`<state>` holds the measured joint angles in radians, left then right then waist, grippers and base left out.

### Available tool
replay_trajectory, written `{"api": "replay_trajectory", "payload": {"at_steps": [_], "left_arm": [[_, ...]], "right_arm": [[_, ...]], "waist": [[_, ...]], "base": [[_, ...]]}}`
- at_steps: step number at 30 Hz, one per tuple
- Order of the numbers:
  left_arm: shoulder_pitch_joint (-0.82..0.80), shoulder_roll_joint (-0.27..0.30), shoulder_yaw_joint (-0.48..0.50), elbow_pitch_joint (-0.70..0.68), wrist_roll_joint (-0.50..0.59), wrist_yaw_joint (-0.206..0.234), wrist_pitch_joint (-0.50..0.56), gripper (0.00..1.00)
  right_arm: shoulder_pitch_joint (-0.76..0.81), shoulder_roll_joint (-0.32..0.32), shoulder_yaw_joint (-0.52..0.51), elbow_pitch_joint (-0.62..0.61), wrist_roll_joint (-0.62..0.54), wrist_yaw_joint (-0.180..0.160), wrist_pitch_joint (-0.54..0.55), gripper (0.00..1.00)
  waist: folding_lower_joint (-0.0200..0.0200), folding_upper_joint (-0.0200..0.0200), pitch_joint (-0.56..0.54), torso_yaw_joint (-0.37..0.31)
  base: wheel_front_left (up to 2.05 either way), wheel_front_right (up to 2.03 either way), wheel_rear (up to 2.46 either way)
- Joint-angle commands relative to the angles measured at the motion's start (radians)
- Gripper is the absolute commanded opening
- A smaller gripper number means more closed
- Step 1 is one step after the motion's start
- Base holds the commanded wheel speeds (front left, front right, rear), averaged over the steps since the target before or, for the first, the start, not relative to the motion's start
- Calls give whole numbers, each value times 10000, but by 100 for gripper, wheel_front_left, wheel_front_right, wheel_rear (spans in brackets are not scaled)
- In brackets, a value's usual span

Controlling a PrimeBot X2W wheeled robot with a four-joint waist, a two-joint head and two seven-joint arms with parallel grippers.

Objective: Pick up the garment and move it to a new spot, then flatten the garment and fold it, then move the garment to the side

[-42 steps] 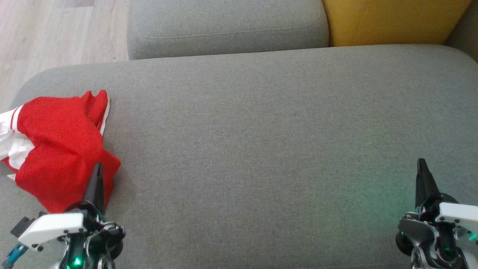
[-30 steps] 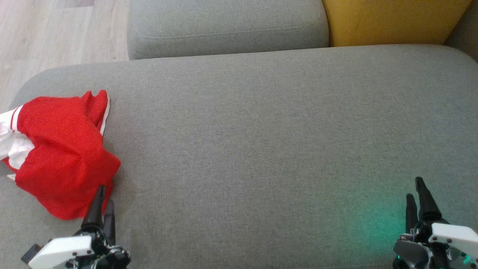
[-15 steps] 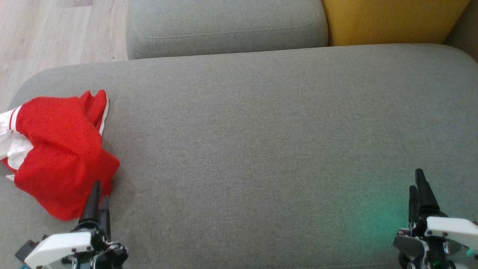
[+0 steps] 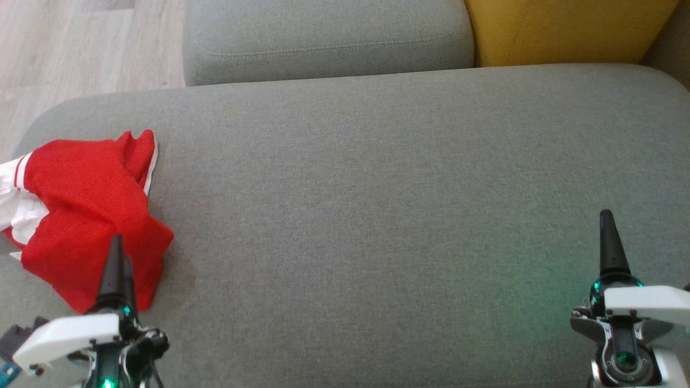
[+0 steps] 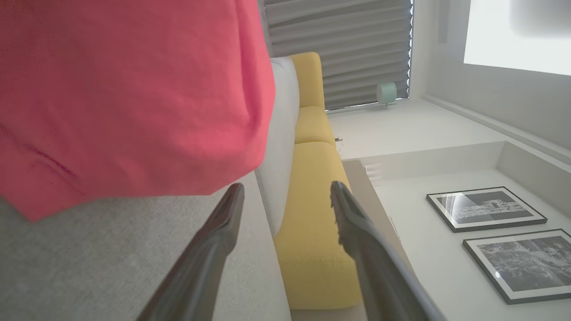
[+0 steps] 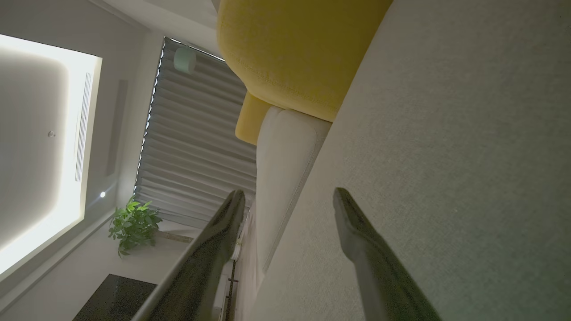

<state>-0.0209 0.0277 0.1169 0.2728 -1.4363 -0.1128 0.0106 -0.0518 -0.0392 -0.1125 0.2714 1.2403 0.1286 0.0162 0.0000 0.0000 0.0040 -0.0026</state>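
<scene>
The garment is a red piece with white trim, lying crumpled at the left end of the grey sofa seat. My left gripper hovers over its near right corner, turned on edge so its fingers overlap in the head view. In the left wrist view the left gripper stands open, with the garment just ahead of the fingertips and nothing between them. My right gripper is over bare cushion at the lower right. Its fingers stand apart in the right wrist view, where the right gripper holds nothing.
A grey back cushion and a yellow cushion line the far side of the seat. Pale wooden floor lies beyond the seat's left end, close to the garment.
Both arms pulled back towards me, then came forward again. The left gripper now reaches further over the garment's near corner and sits a little further left. The garment has not moved.
</scene>
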Motion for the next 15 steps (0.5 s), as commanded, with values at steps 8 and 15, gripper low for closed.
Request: {"api": "replay_trajectory", "payload": {"at_steps": [8,15], "left_arm": [[-803,130,255,-1258,1369,305,-284,100],[-888,138,-84,-2050,2725,663,-487,100]], "right_arm": [[-795,-60,271,-862,-1929,7,-317,100],[-941,-71,506,-1134,-3412,8,-523,100]], "waist": [[0,0,14,-43],[0,0,23,-66]], "base": [[0,0,0],[0,0,0]]}}
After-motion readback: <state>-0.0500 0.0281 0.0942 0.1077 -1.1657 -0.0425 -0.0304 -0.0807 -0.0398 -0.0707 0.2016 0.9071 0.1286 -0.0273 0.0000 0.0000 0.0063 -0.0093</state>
